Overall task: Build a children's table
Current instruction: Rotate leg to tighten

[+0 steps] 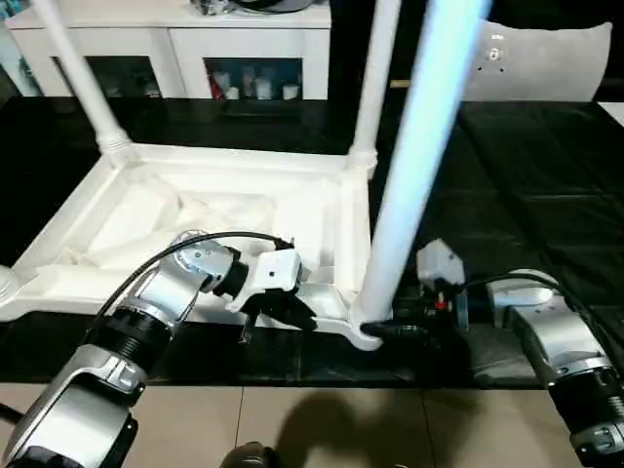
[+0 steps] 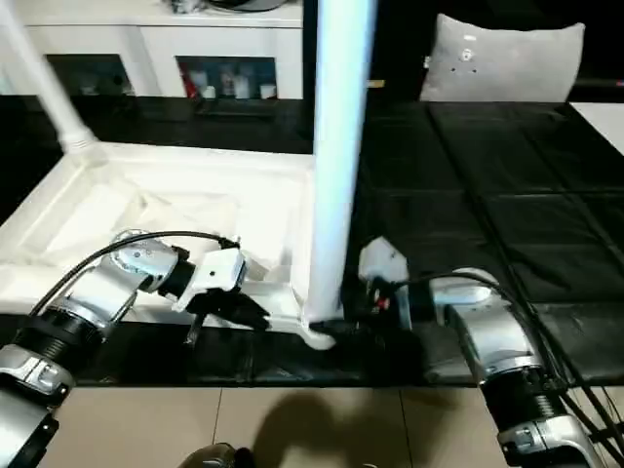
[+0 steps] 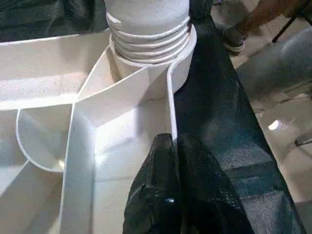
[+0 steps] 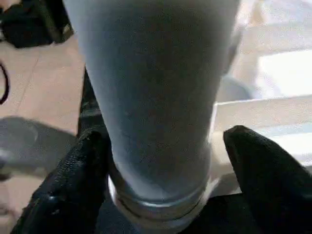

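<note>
From the head we see the white table top (image 1: 234, 210) lying underside-up on a black mat (image 1: 526, 175), legs standing in its corner sockets, the near-right leg (image 1: 419, 156) upright. Behind stands a white cabinet (image 1: 175, 49).

In the left wrist view our left gripper (image 3: 175, 195) is clenched on the top's rim wall beside the ribbed socket.

In the right wrist view our right gripper (image 4: 161, 180) straddles the leg's base, one finger touching, the other apart.
</note>
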